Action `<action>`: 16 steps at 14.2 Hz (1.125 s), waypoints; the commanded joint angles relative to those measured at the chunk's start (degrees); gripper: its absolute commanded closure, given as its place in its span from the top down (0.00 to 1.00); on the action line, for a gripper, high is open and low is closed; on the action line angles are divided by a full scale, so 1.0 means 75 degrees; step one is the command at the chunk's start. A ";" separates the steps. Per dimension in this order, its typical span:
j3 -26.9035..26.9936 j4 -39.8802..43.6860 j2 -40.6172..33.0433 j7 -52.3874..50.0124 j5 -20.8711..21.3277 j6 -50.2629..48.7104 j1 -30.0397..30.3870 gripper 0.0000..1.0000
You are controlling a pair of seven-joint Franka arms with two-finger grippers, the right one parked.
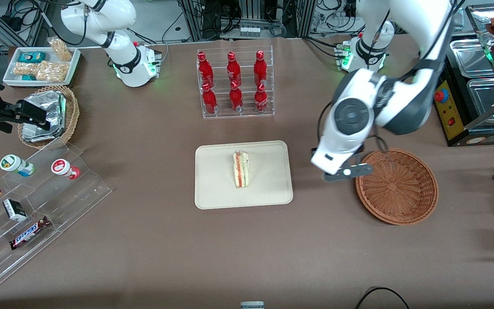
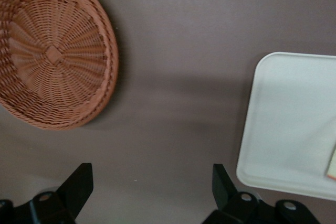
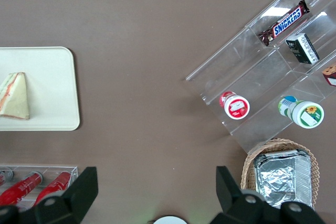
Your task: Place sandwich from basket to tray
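The counter, under a brown cloth, is carrying every item inspected. The tray is sitting near the counter's middle, nearer the front camera than the bottle rack. The basket is resting beside the tray toward the working arm's end of the counter, and it is showing nothing but bare weave inside. The left arm's hand is hovering above the open cloth between basket and tray, touching neither. Its two fingers are standing wide apart and are holding nothing. The sandwich is lying on the tray, close to the tray's centre, apart from every rim.

Judgement: the transfer itself is looking complete, since the sandwich is occupying the tray and the basket is holding nothing. What is remaining appears to be only the arm clearing away from the work area.
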 commanded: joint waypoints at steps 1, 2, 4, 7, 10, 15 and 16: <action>-0.0051 -0.0846 -0.0994 0.0953 -0.0309 -0.0017 0.0562 1.00; -0.0051 -0.1044 -0.1275 0.1293 -0.0368 -0.0076 0.0783 1.00; -0.0040 -0.1163 -0.1697 0.1973 -0.0579 -0.0251 0.1008 1.00; 0.0276 -0.1164 -0.2213 0.2887 -0.0743 -0.0615 0.1102 1.00; 0.0591 -0.1128 -0.2507 0.4058 -0.0942 -0.0767 0.1407 1.00; 0.1541 -0.0801 -0.2684 0.4894 -0.1048 -0.0861 0.1407 1.00; 0.1693 -0.0661 -0.2672 0.4894 -0.1048 -0.0861 0.1407 1.00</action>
